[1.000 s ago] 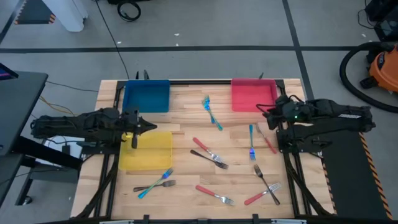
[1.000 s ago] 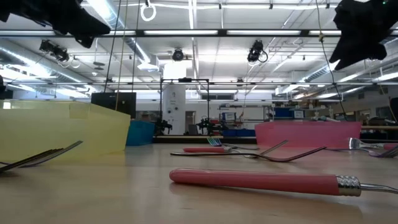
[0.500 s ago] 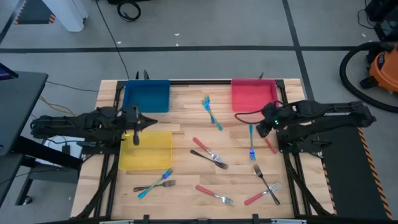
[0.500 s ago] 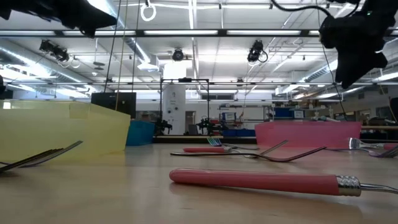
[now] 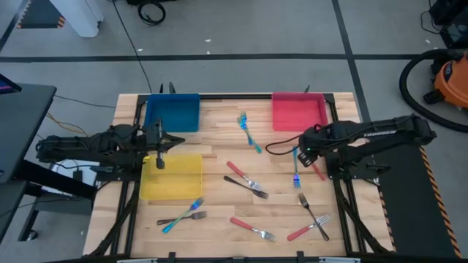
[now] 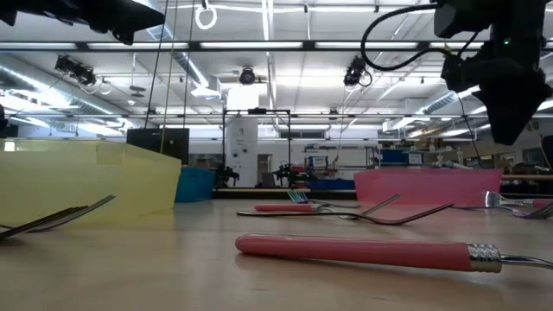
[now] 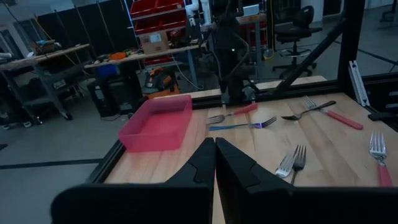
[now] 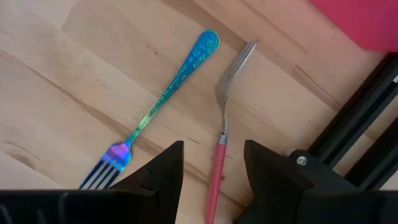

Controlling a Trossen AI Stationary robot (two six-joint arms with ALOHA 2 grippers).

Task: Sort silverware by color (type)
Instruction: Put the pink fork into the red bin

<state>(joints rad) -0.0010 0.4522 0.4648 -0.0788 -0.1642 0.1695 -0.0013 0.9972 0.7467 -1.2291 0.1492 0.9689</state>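
**Silverware: forks loose on the table, none held**

Silverware: forks spread over the wooden table [image 5: 219,124]. Two blue forks lie between the blue tray [image 5: 172,112] and red tray [image 5: 298,112]. A third blue fork [image 8: 154,109] and a red-handled fork [image 8: 219,149] lie side by side near the table's right edge. Further red, black and blue forks lie along the near half.

Right gripper [image 8: 212,167]: fingers partly open, empty, hovering above the red-handled fork.

Left gripper [image 5: 160,142]: fingers pressed together, holding nothing, above the yellow tray [image 5: 172,177]'s far edge.
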